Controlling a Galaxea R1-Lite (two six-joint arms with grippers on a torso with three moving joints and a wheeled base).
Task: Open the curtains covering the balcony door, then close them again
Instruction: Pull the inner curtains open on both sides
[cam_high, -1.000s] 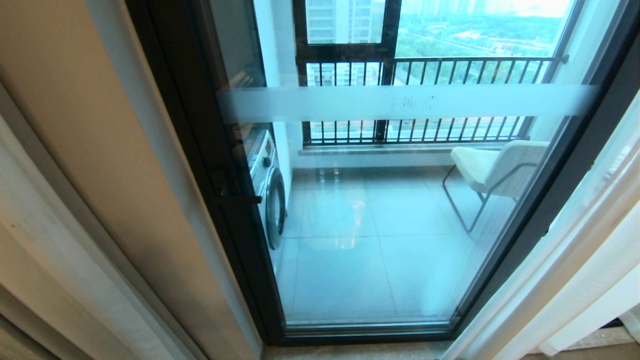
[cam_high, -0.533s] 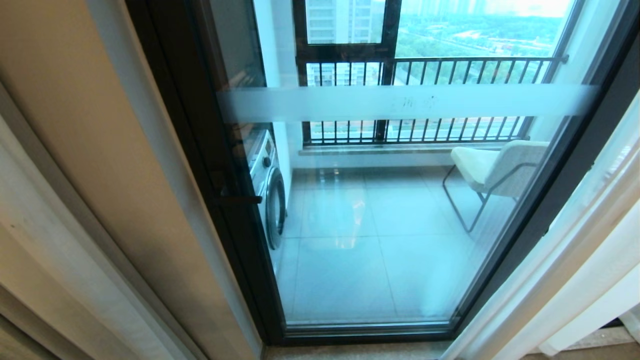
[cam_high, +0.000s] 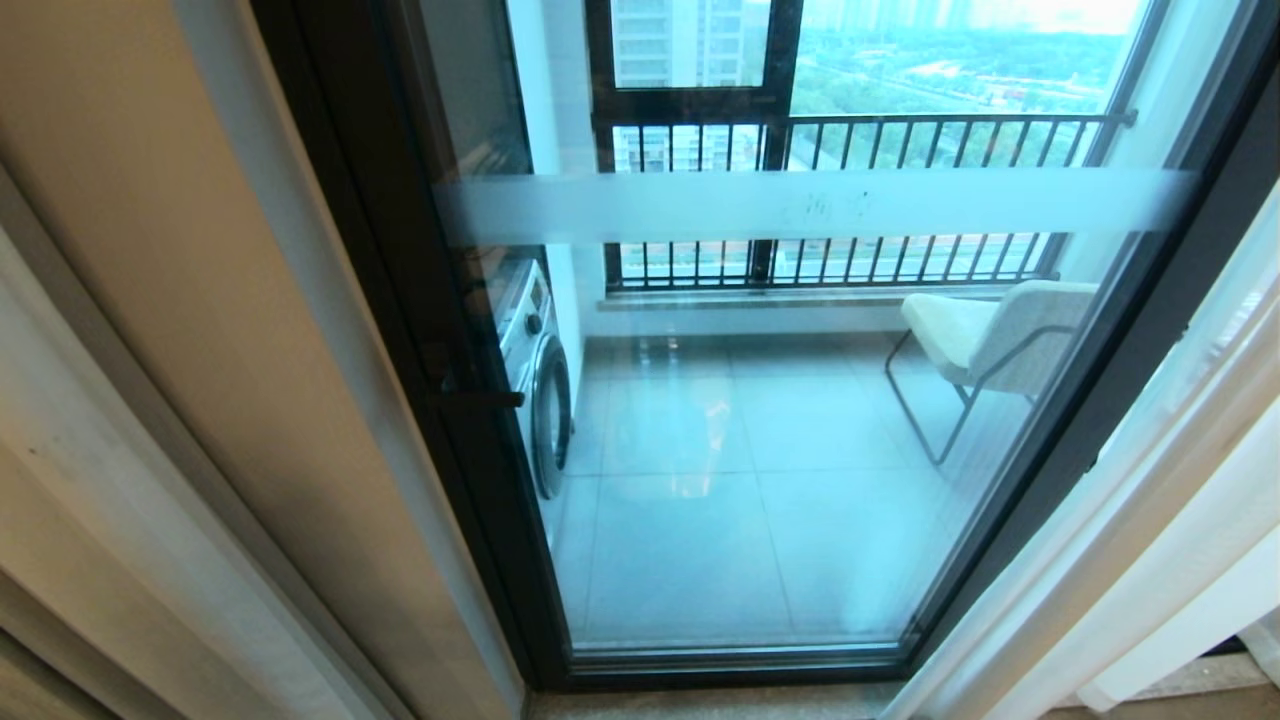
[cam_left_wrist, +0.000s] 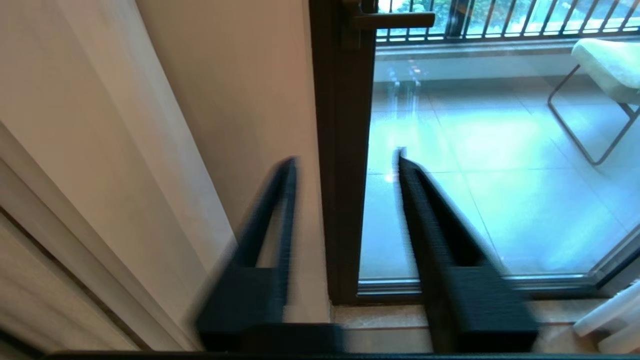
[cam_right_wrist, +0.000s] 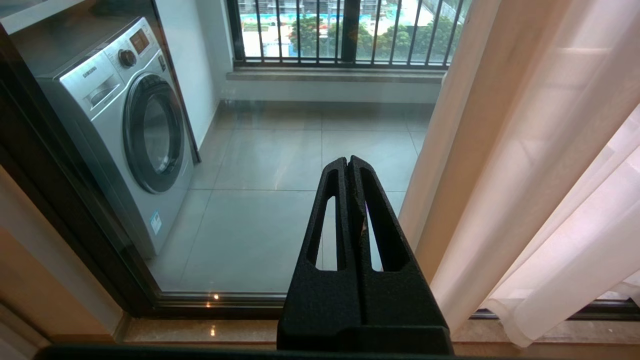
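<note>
- The head view is unchanged from a second ago: the balcony door (cam_high: 780, 420) stands uncovered, the curtains (cam_high: 1130, 560) bunched at right.
- The left gripper (cam_left_wrist: 345, 160) seems mid-closing, blurred, jaws parted, empty.
- The right gripper (cam_right_wrist: 348, 162) is closed, empty, near the curtains.

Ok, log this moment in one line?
curtains: bunched aside | balcony door: uncovered | left gripper: open, empty | right gripper: shut, empty

Sheer white curtains (cam_high: 1150, 540) hang bunched at the right, leaving the glass balcony door (cam_high: 760, 420) uncovered.
</note>
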